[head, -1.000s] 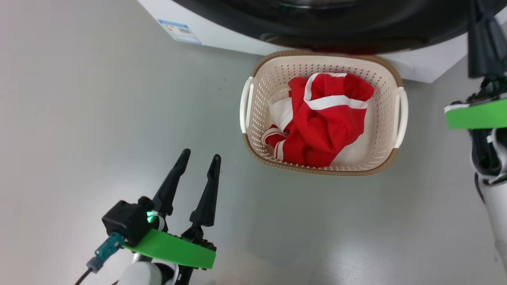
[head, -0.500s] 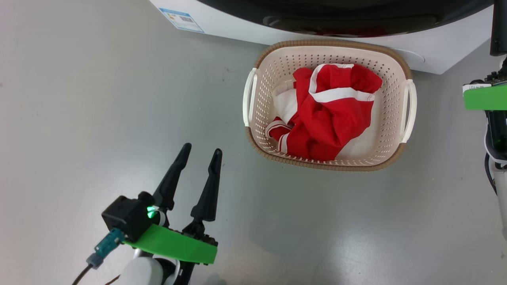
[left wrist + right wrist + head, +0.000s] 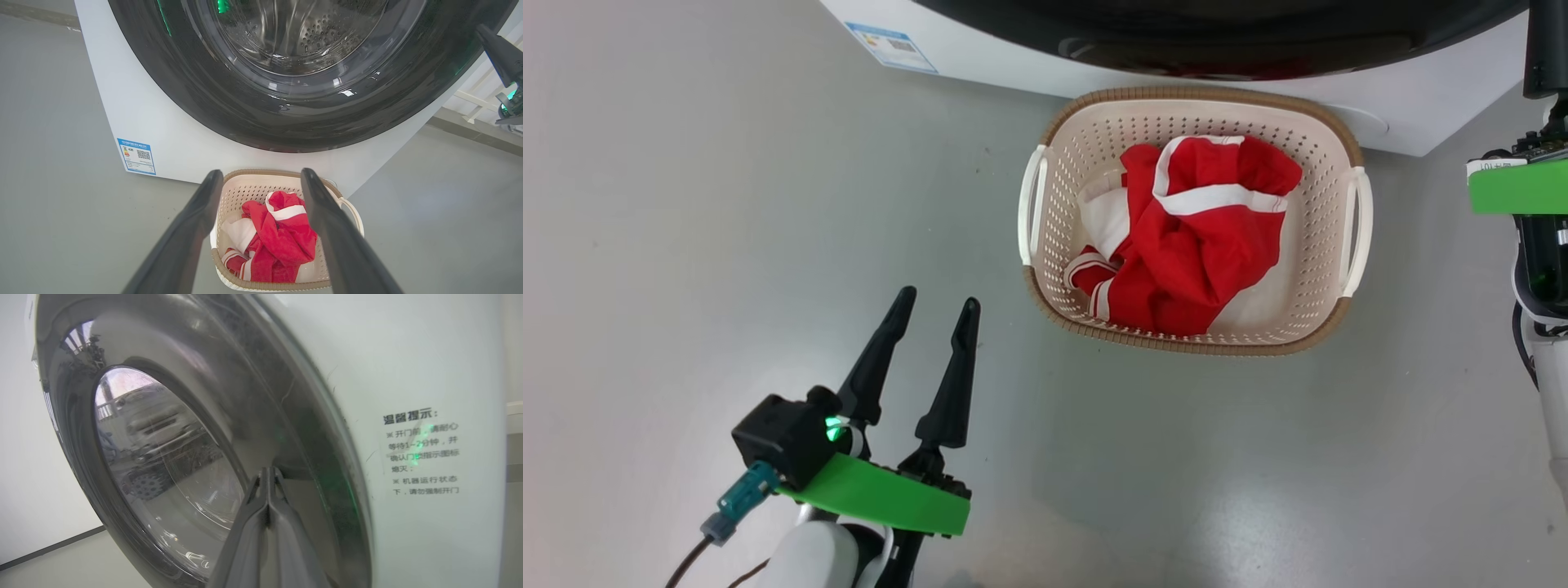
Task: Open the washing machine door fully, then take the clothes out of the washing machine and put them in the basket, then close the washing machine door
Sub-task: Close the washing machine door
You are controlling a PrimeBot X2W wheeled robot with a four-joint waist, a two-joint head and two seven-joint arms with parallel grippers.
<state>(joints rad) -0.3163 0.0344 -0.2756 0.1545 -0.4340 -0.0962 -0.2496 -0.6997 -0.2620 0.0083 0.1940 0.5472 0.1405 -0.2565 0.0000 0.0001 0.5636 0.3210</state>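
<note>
Clothes [image 3: 1188, 245] are down in the basket [image 3: 1078, 155], a red-and-white bundle heaped a little toward its left side. The basket stands on the grey floor [image 3: 727, 245] right against the foot of the washing machine [image 3: 1013, 61]. So the unloading looks finished, and by my read we are on the last step: the door.

The washing machine door [image 3: 204, 94] looks to lie flat against the white front in the left wrist view, with the steel drum showing through its glass and no red fabric visible behind it. Whether it has latched, I can't tell.

Up at the door, the right gripper [image 3: 268, 470] has its two fingers pressed together, holding nothing. The tip points at the glossy black ring around the glass; contact is hard to call.

The left gripper [image 3: 938, 298] hovers high above the floor, well apart from the basket, fingers spread wide and empty.

Next move, as I judge it: a firm push on the door's face if the latch hasn't caught, then draw the right arm clear.
</note>
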